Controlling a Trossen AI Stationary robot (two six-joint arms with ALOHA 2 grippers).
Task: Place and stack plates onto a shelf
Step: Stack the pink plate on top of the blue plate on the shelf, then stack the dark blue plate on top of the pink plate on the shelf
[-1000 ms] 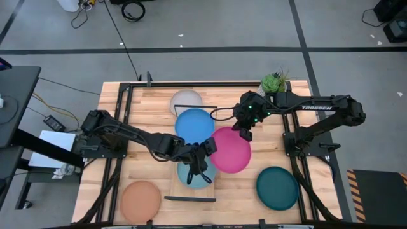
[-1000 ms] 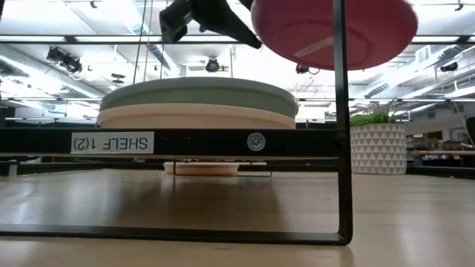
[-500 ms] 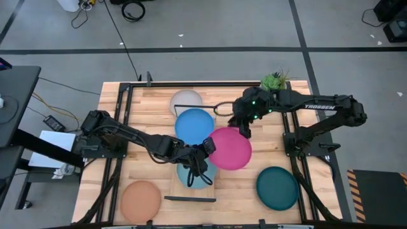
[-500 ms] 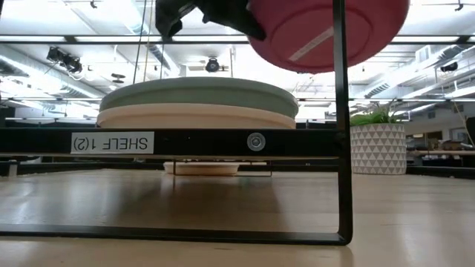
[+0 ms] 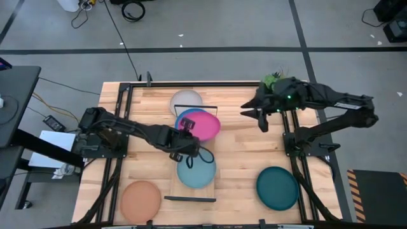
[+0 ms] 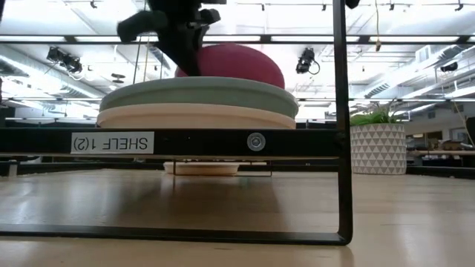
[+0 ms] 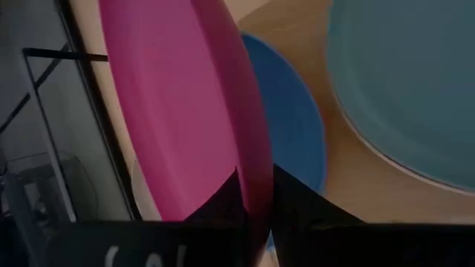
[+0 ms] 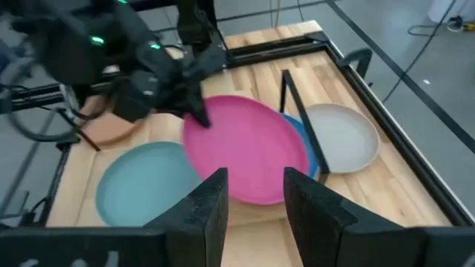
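Observation:
My left gripper (image 5: 189, 125) is shut on the magenta plate (image 5: 205, 124), which hangs tilted over the blue plate (image 5: 184, 117) on the shelf's far half. On the near half of the shelf (image 5: 191, 193) lies the light teal plate (image 5: 196, 170); the low view shows it stacked on a cream plate (image 6: 197, 117). The pale grey plate (image 5: 186, 99) lies past the shelf's far end. The peach plate (image 5: 141, 198) and the dark teal plate (image 5: 277, 187) lie on the tabletop. My right gripper (image 5: 257, 115) hangs open, with nothing in it, right of the shelf. My left gripper pinches the magenta plate's rim (image 7: 251, 159) between its two fingers, one on each face, on the plate's left side. The fingers come in from the table's left, slanting. The plate is tilted above the blue plate (image 7: 293, 141); whether it touches it I cannot tell.
A small potted plant (image 5: 275, 79) stands at the far right corner, just behind my right arm. Black frame rails run along the tabletop's left and right sides. The shelf's thin black end frame (image 6: 341, 119) stands upright at its near end.
My right gripper has opened, let go of the magenta plate and drawn back toward the table's right and far edges. My left gripper has shut on the plate's rim. It has carried the plate left and toward the far edge, lower and more tilted, over the blue plate.

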